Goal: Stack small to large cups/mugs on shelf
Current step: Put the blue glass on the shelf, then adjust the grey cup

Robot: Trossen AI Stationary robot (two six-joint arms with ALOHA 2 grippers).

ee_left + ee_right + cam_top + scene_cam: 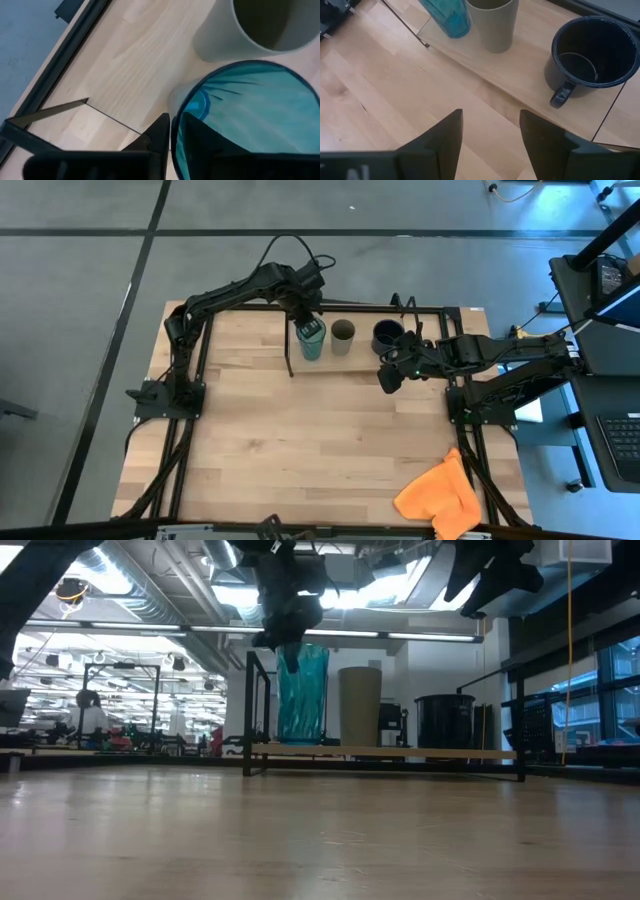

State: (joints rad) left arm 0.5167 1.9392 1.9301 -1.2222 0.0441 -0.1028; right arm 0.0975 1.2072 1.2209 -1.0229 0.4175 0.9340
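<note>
- Nearest, at the table's [300, 440] near right corner, an orange cloth [440, 495] lies crumpled, partly over the edge.
- Further back, the right hand [388, 376] hovers above bare table near the right edge, just in front of the shelf [520, 70]; in its wrist view the two dark fingers [445, 137] stand wide apart with nothing between them.
- Along the table's far edge sits the shelf, a light wooden board in a thin black rod frame, and all three vessels stand on it in a row.
- At the shelf's right end is the dark navy mug [592, 52], upright and empty, its handle turned toward the front edge of the board.
- Near the middle stands the olive-tan cup [343, 336], upright, well apart from the mug and just beside the tumbler; whether the two touch cannot be told.
- Toward the shelf's left end stands the teal-green tumbler [301, 693], its base on the board; in the low view it is the tallest of the three.
- Lastly, the left hand [175, 137] reaches down from above onto the tumbler: its wrist view shows one finger inside the rim and the other outside, narrowly set with the teal wall loose between them.
</note>
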